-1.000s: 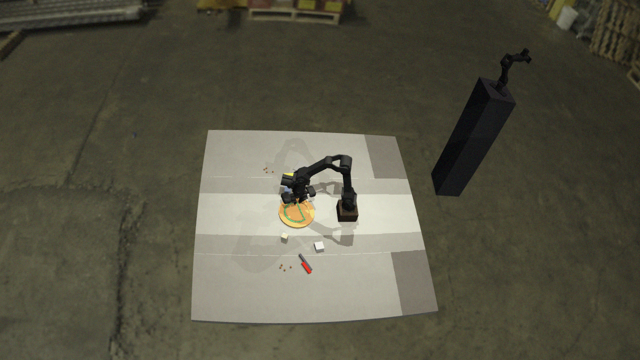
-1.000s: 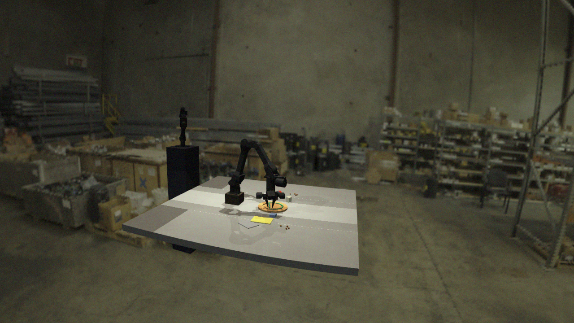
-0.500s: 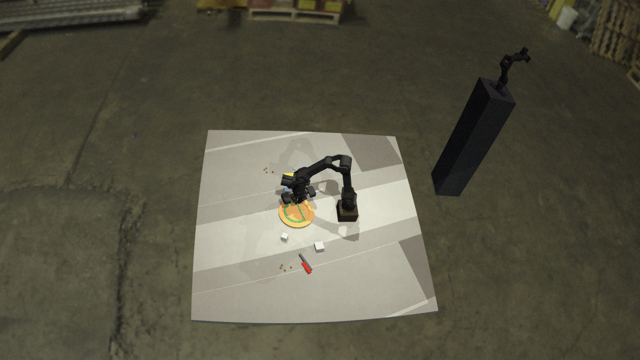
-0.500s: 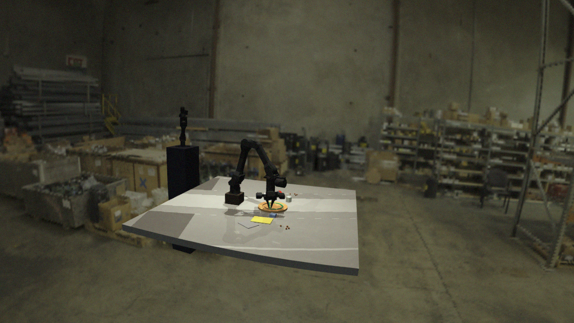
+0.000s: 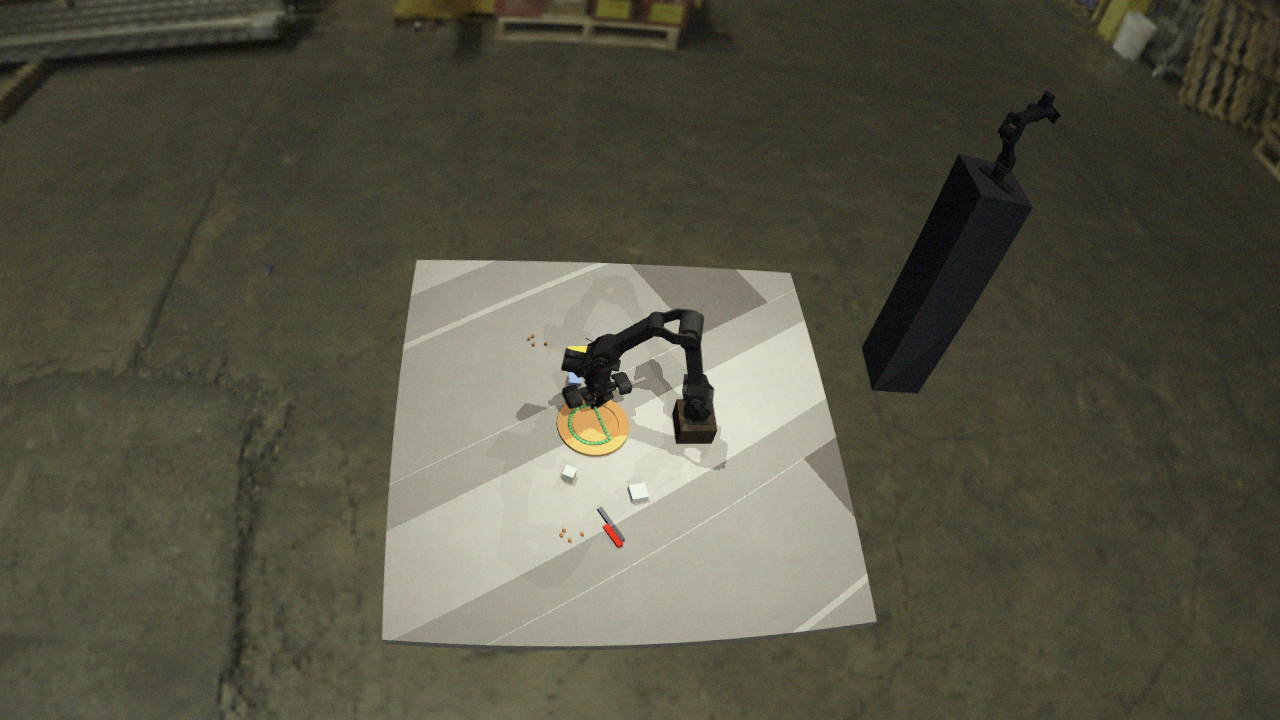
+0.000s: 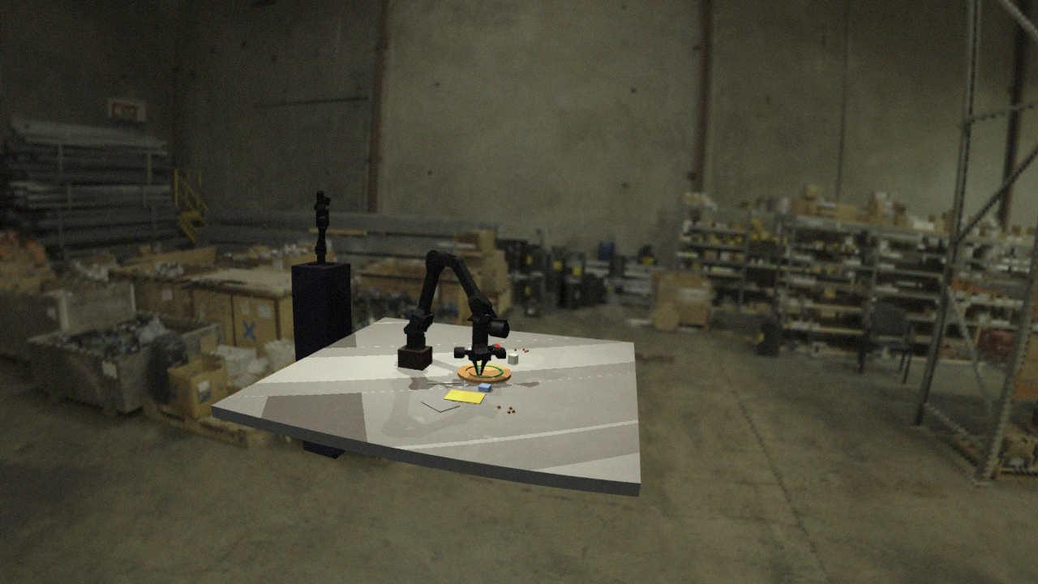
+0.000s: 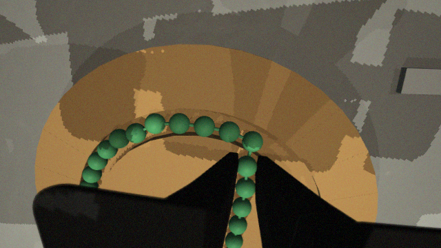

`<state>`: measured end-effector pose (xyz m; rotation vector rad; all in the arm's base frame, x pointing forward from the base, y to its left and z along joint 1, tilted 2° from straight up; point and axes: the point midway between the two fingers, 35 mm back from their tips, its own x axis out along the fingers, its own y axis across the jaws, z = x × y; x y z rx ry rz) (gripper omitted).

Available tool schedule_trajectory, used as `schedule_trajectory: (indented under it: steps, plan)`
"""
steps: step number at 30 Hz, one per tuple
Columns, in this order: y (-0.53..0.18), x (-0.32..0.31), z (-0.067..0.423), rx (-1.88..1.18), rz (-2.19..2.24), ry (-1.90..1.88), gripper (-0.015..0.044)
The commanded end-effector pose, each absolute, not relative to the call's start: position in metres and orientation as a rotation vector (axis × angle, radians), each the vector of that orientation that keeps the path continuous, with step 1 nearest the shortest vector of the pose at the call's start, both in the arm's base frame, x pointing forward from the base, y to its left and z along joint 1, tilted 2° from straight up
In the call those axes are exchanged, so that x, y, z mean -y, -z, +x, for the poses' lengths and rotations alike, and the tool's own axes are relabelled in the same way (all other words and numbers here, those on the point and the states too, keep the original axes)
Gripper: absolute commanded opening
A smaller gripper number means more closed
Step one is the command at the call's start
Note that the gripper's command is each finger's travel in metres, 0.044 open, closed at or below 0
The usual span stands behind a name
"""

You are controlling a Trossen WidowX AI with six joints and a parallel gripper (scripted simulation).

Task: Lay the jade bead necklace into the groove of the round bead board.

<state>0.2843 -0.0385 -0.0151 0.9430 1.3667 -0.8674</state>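
Gripper [image 7: 247, 162]: clenched on the jade bead necklace [image 7: 179, 124].
Necklace: straight run between fingers, arc ahead.
Bead board [image 7: 193, 79]: beneath.

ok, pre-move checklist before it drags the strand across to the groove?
1. Hand shut on jade bead necklace, straight run pinched between fingers: ok.
2. Curved part seated in the groove of the bead board: ok.
3. Straight run seated in the groove: not ok, it cuts across the board's middle.
4. Slack in strand behind the hand: cannot tell, hidden.
5. Blue block beside the board, apart from it: ok.
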Motion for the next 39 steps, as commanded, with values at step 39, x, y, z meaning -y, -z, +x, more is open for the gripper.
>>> schedule_trajectory:
  steps: [39]
  plan:
    - [0.016, 0.049, 0.275, -1.372, 0.94, 0.868, 0.0]
